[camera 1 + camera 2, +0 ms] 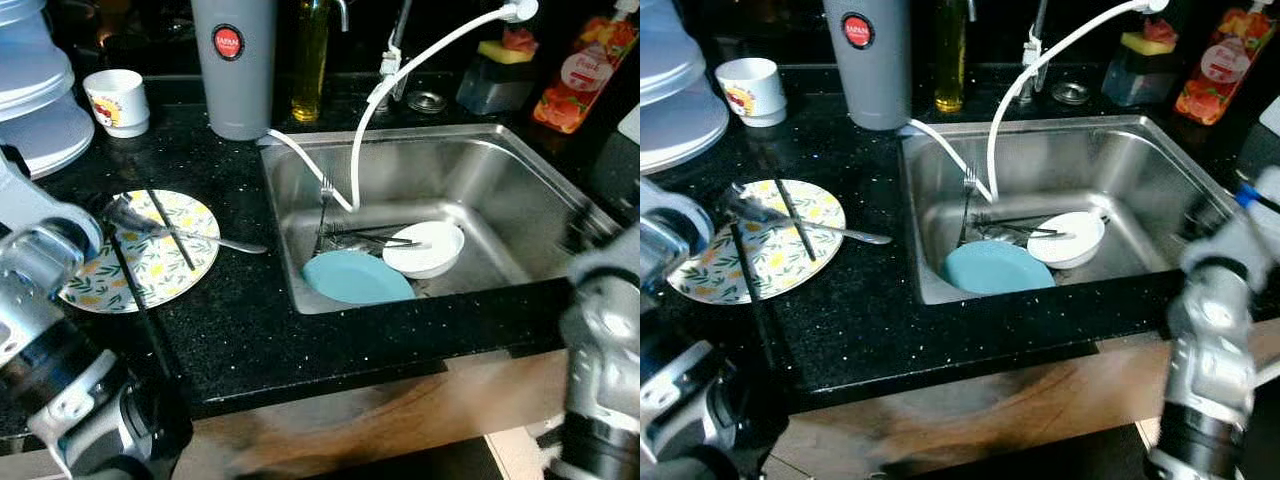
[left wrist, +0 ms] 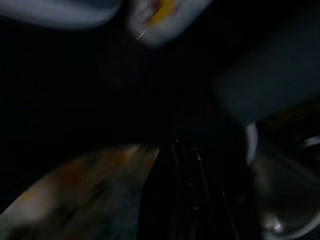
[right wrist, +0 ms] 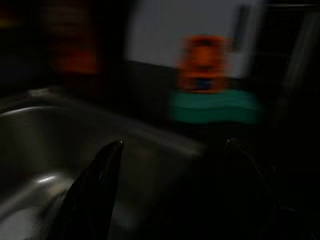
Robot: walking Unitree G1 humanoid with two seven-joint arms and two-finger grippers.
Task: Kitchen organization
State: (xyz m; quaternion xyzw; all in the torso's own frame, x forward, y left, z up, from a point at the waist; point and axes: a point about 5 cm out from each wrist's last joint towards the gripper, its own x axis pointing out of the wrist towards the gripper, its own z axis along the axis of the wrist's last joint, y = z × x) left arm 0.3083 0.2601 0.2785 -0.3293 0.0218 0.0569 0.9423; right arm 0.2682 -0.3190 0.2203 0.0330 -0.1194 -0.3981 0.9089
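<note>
You are looking down on a black speckled counter [image 1: 250, 330] with a steel sink [image 1: 500, 190] set into it; inside the sink a blue plate [image 1: 355, 278] lies flat at the near side, a white bowl [image 1: 425, 248] sits just beside it and partly over its far edge, and dark utensils [image 1: 365, 238] lie behind both, with a fork [image 1: 325, 205] standing tilted against the basin wall; a white hose [image 1: 400, 70] loops from above down into the basin. On the counter to your left a floral plate [image 1: 150, 250] carries black chopsticks [image 1: 170, 228] laid across it and a metal spoon [image 1: 200, 238] whose handle runs out past the rim toward the sink. Further back stand a small white cup [image 1: 117, 100], a tall grey canister [image 1: 235, 65] with a red round label, a bottle of yellow oil [image 1: 310, 60] and, at the far right, an orange-labelled bottle [image 1: 585, 70] beside a holder with a yellow sponge [image 1: 505, 50]; stacked pale plastic containers [image 1: 35, 90] sit at the far left.

Your left arm shows low on the left over the counter edge near the floral plate; its wrist view is dark and blurred, so you cannot tell how the left gripper stands. Your right gripper [image 3: 170, 200] hangs over the sink's right side; its two black fingers [image 3: 95, 190] are spread apart with nothing between them, steel basin beneath.
</note>
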